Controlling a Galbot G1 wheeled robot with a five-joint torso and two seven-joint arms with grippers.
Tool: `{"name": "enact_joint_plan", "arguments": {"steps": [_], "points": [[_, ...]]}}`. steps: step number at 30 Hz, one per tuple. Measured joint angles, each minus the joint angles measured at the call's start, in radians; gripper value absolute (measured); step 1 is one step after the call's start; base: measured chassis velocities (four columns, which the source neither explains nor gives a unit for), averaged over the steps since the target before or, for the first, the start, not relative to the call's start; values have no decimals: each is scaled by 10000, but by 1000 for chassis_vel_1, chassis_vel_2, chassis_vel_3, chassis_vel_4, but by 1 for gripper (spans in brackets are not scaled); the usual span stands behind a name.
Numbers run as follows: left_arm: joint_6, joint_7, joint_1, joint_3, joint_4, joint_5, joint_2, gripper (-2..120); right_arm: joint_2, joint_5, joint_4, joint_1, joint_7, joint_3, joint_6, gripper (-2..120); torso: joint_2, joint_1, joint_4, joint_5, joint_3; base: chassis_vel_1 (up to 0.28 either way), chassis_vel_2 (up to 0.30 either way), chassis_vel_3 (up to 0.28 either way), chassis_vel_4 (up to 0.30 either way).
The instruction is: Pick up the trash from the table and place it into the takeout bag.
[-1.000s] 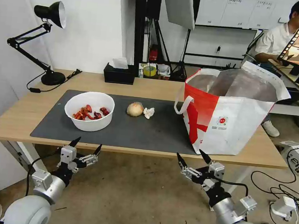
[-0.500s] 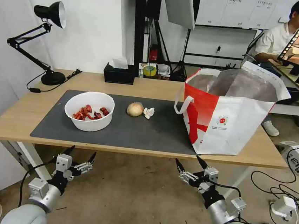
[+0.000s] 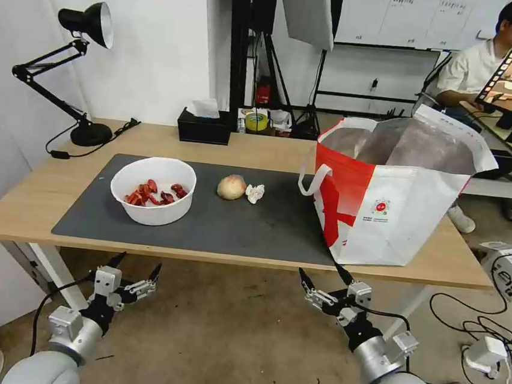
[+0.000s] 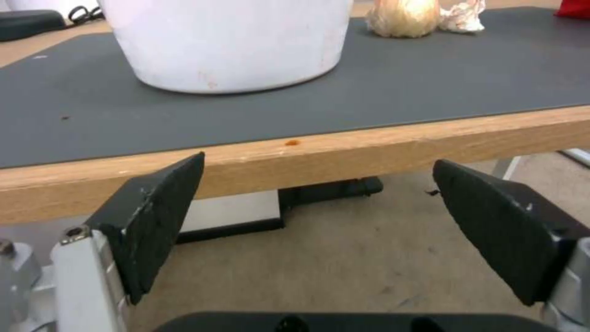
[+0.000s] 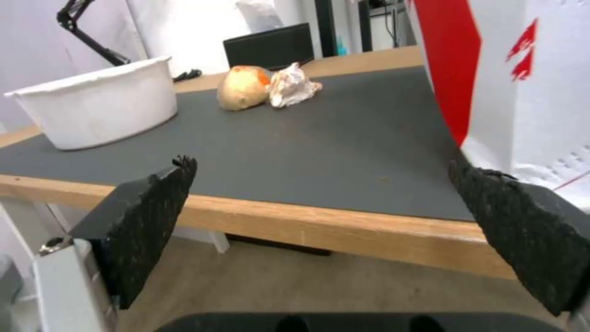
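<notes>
A white round bowl with red food scraps sits on the left part of the dark grey mat covering the light wood table. Near the mat's middle a tan wrapped ball lies just beside a crumpled white tissue. The white-and-red takeout bag stands open at the table's right end. Below the front edge, the left gripper and the right gripper hang with fingers spread apart, holding nothing. A black tissue box rests at the back edge.
</notes>
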State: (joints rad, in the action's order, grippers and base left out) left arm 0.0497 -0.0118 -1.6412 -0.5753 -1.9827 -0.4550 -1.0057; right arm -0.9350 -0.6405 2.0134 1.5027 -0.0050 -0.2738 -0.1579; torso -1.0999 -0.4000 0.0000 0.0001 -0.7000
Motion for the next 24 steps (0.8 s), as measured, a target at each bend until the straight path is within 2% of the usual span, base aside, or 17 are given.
{"name": "enact_joint_plan", "arguments": {"steps": [11, 20, 24], "points": [[18, -8, 5, 1, -13, -14, -78, 100, 114, -410, 172, -682, 122, 452, 379, 100, 0, 0, -1, 0, 0, 0, 0, 0, 0], [32, -52, 125, -95, -104, -121, -22, 100, 707, -1740, 745, -2482, 409, 1262, 1432, 100, 0, 0, 0, -2, 0, 0, 0, 0, 0], [10, -52, 153, -132, -216, -179, 22, 100, 845, -2123, 593, -3450, 380, 1792, 1759, 100, 0, 0, -1, -1, 0, 0, 0, 0, 0]]}}
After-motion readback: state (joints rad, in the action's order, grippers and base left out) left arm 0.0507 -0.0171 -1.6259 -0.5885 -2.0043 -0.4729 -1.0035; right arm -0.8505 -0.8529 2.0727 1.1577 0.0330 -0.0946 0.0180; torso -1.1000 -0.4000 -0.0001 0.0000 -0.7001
